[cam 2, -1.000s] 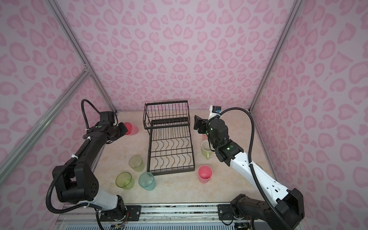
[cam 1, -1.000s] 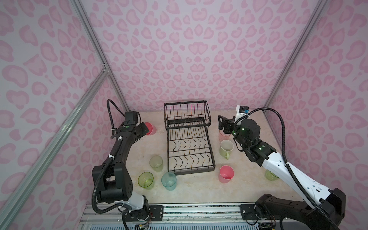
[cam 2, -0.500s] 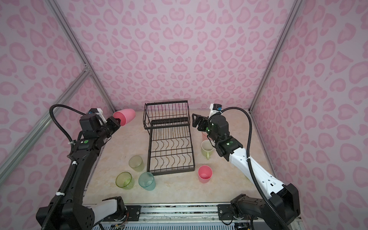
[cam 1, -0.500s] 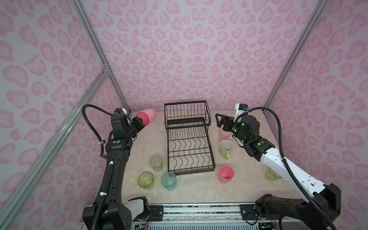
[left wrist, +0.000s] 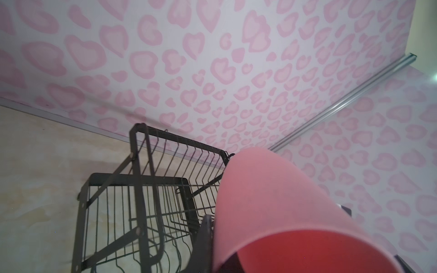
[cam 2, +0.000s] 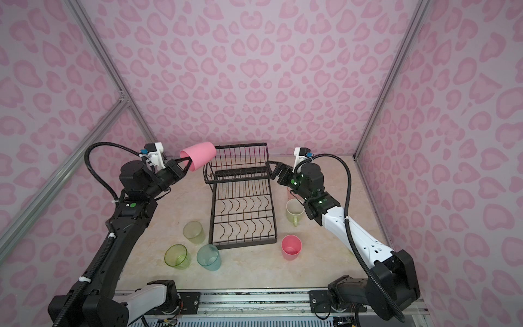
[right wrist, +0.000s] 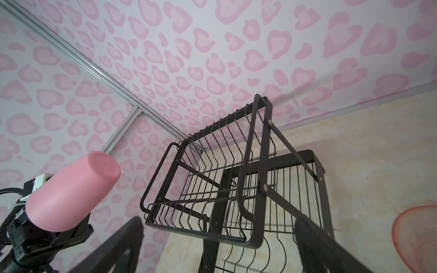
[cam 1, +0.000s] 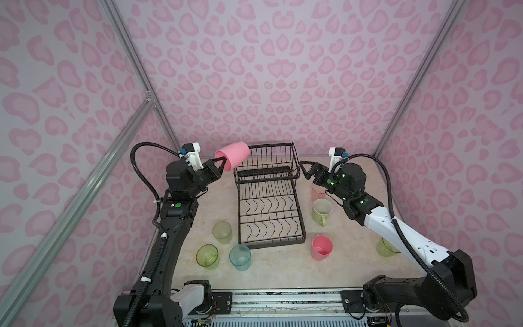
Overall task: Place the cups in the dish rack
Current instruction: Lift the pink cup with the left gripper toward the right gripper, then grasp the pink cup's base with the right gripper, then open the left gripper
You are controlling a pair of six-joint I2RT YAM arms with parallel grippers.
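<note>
My left gripper (cam 1: 223,164) is shut on the rim of an opaque pink cup (cam 1: 233,155), held tilted in the air just left of the dish rack's (cam 1: 271,244) raised basket. In the left wrist view this pink cup (left wrist: 272,201) fills the foreground beside the dish rack (left wrist: 142,189). My right gripper (cam 1: 305,170) stands open and empty at the basket's right side, its fingers (right wrist: 113,248) apart before the dish rack (right wrist: 255,165). The rack holds no cups.
On the table stand a pale green mug (cam 1: 322,211), a second pink cup (cam 1: 321,247), a pink-orange cup (cam 1: 317,192) half behind my right gripper, a grey-olive cup (cam 1: 222,232), a yellow-green cup (cam 1: 208,256), a teal cup (cam 1: 240,257), and another yellow-green cup (cam 1: 385,247) behind my right arm.
My left arm has lifted the pink cup off the table and carried it up toward the basket. My right gripper has opened wider and edged toward the rack.
</note>
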